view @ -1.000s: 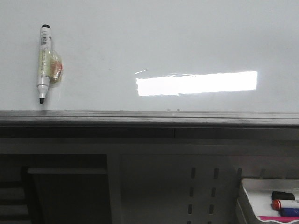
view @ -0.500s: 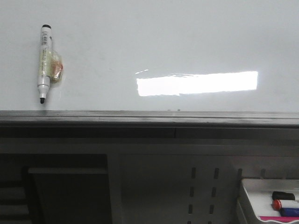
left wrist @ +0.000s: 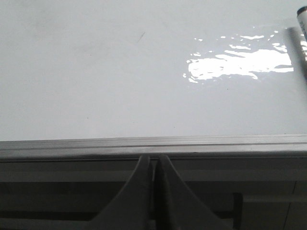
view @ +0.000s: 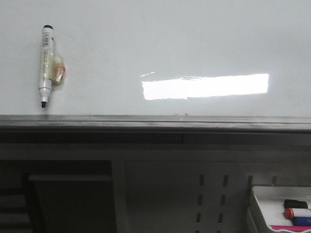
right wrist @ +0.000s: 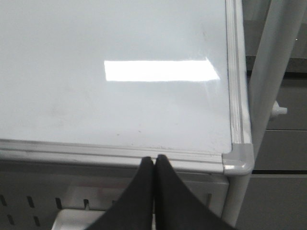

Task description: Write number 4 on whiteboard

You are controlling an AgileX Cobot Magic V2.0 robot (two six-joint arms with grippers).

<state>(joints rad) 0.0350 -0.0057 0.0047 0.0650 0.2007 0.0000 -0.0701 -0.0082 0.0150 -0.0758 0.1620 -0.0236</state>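
In the front view the whiteboard (view: 194,43) fills the upper half, unmarked, with a marker (view: 45,65) lying on its left part and a tray (view: 272,204) of markers at lower right. The left wrist view shows the left pincer (left wrist: 154,165) pressed together at the board's edge rail. The right wrist view shows the right pincer (right wrist: 154,165) likewise closed near the board's corner.

The whiteboard (view: 194,43) is running off the front view's top and sides. The tray (view: 262,199) is being cropped at the corner, its markers (view: 296,212) only half showing. In the left wrist view, a marker (left wrist: 302,24) is barely peeking in at the edge.
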